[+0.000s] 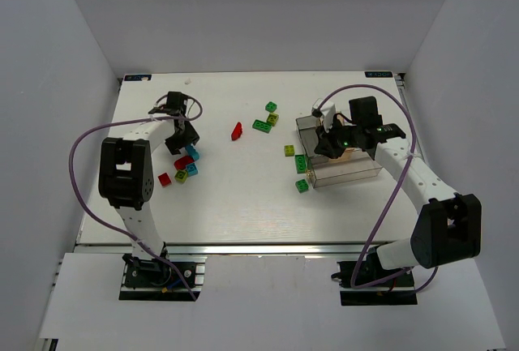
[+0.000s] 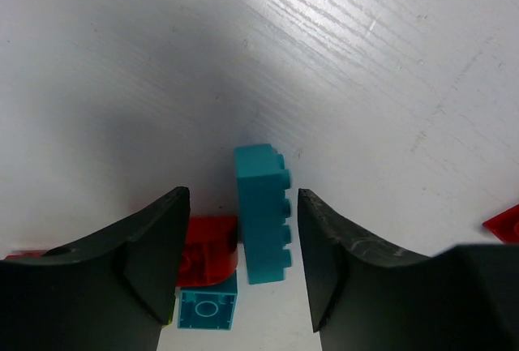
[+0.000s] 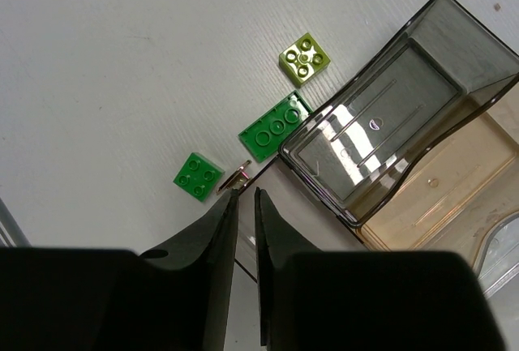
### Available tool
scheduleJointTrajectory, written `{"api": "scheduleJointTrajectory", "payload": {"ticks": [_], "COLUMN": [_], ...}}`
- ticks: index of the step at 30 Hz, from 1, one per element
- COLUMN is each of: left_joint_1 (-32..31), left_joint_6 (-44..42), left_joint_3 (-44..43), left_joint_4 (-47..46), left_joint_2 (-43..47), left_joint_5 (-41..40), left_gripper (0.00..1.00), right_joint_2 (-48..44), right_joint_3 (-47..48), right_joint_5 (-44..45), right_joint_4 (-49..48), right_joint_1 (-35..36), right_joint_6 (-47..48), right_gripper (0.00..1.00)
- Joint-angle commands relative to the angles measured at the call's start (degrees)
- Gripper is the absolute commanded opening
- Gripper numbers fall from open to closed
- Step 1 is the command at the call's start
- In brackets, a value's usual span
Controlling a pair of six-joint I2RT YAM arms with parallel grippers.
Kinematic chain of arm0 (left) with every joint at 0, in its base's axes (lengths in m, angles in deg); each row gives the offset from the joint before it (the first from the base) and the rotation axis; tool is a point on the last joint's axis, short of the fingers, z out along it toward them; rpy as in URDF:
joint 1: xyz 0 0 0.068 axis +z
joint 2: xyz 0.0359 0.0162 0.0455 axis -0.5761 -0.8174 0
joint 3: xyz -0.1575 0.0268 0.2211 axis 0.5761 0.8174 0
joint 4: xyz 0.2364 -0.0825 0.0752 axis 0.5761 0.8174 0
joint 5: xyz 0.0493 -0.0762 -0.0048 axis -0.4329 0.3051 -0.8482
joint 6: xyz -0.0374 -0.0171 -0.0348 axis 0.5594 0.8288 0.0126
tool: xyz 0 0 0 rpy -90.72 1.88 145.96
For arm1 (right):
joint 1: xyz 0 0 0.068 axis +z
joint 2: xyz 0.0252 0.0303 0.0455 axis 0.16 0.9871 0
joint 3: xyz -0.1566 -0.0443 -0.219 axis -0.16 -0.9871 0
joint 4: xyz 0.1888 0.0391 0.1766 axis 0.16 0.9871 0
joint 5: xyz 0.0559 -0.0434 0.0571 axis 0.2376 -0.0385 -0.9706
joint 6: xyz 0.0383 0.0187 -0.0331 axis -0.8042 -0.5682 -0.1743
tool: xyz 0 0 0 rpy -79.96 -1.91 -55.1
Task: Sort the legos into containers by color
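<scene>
My left gripper (image 1: 188, 142) is open and low over a cluster of legos at the left. In the left wrist view its fingers (image 2: 154, 262) straddle a light blue brick (image 2: 263, 217) lying on its side, with a red brick (image 2: 207, 250) and a small blue brick (image 2: 207, 310) beside it. My right gripper (image 1: 328, 147) hovers over the near-left part of the clear container (image 1: 349, 177). In the right wrist view its jaws (image 3: 245, 197) are nearly together with nothing between them. The smoky-grey compartment (image 3: 340, 108) and the tan section (image 3: 438, 197) look empty.
Two green bricks (image 3: 199, 177) (image 3: 276, 126) and a yellow-green one (image 3: 304, 57) lie against the container's left side. A red brick (image 1: 237, 130), green bricks (image 1: 261, 126) (image 1: 271, 107) and a yellow-green brick (image 1: 272, 119) lie mid-table. A red brick (image 1: 165, 179) and a yellow-green brick (image 1: 181, 176) lie at the left.
</scene>
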State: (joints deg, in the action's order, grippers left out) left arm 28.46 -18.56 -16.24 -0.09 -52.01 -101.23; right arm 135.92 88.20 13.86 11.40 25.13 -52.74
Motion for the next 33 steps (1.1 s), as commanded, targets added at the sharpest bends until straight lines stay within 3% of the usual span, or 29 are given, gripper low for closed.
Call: {"api": "scheduleJointTrajectory", "payload": {"ticks": [1, 9, 18, 22, 23, 26, 29, 33], "left_joint_1": [-0.2, -0.7, -1.4, -4.0, -4.7, -8.9, -14.3, -20.2], "left_joint_6": [0.7, -0.1, -2.2, -3.7, -3.6, -1.9, -0.4, 1.7], "left_joint_3": [1.0, -2.4, -4.7, -5.6, -6.0, -9.3, -14.6, -23.8], "left_joint_4": [-1.2, -0.2, -4.6, -15.5, -17.1, -21.6, -24.0, -23.5], "left_joint_2": [0.9, -2.6, 1.1, 3.0, 2.8, -0.3, -4.8, -11.4], "left_joint_5": [1.6, 3.0, 8.6, 23.1, 30.0, 40.2, 45.2, 45.9], "left_gripper": [0.65, 0.57, 0.2, 0.08, 0.05, 0.0, 0.0, 0.0], "right_joint_2": [-0.6, -1.4, -1.9, -2.5, -2.6, -2.3, -2.1, -1.4], "right_joint_3": [0.3, -0.4, -0.8, -0.6, -0.7, 0.7, 2.7, 5.5], "right_joint_5": [0.6, 0.8, 0.1, 2.1, 4.3, 10.6, 14.7, 17.7], "right_joint_4": [-1.7, -1.9, -1.8, -5.0, -6.8, -10.1, -11.5, -11.4], "right_joint_1": [0.1, 0.2, 0.2, -0.2, -0.4, -1.0, -2.4, -3.9], "right_joint_6": [-0.2, -0.3, -0.1, -3.4, -5.7, -13.8, -19.8, -24.4], "right_gripper": [0.2, 0.2, 0.15, 0.0, 0.0, 0.0, 0.0, 0.0]}}
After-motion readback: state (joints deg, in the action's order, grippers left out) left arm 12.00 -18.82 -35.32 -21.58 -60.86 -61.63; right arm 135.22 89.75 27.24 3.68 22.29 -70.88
